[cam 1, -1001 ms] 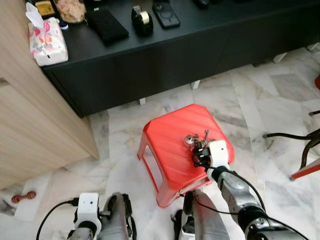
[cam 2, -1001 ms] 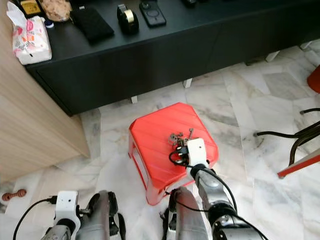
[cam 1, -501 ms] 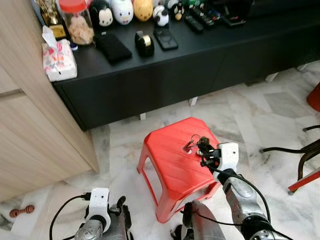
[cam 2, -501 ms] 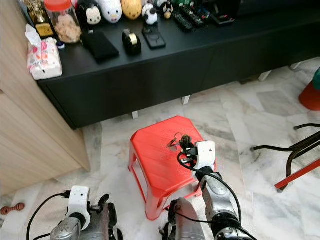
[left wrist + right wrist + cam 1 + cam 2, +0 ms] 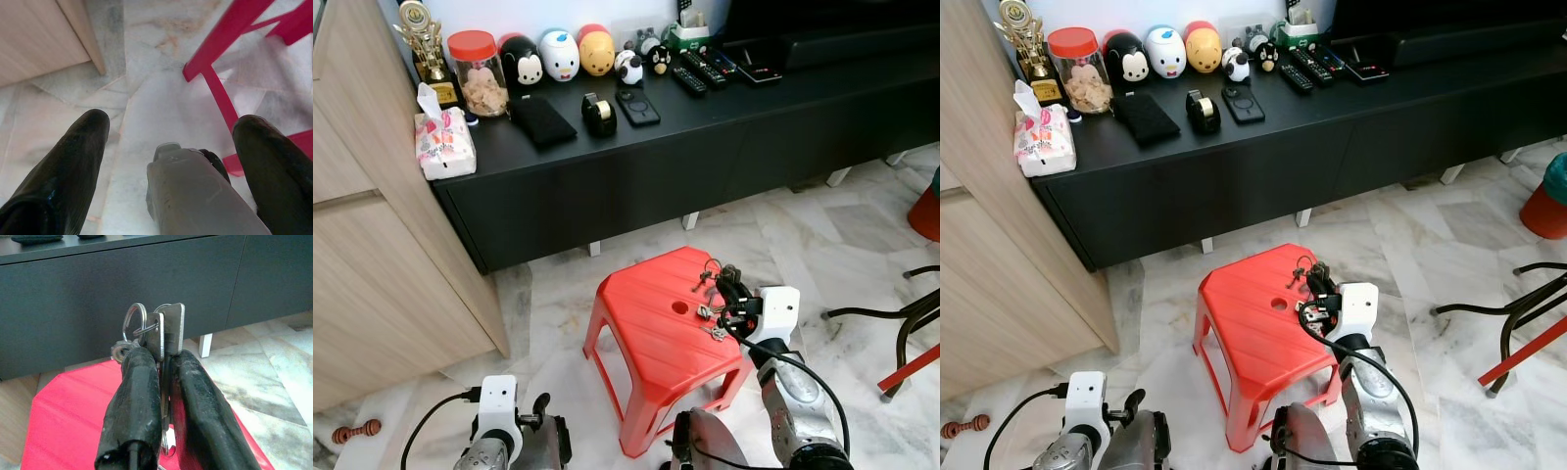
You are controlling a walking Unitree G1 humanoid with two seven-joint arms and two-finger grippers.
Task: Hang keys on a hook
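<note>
Red plastic stool (image 5: 656, 328): landmark. Bunch of keys (image 5: 159, 335) held just above its top, pinched between the right claw (image 5: 729, 294) fingers, ring (image 5: 135, 318) exposed. Left claw (image 5: 171, 147): spread apart, idle, low beside stool. Advice: keep the pinch firm and the ring clear for hooking.

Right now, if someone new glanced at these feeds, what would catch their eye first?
The bright red plastic stool on the pale marble floor stands out at once. Over its far right corner the right gripper pinches a bunch of keys on a ring. Behind it, a row of cartoon figurines lines the back of the long black cabinet.
</note>
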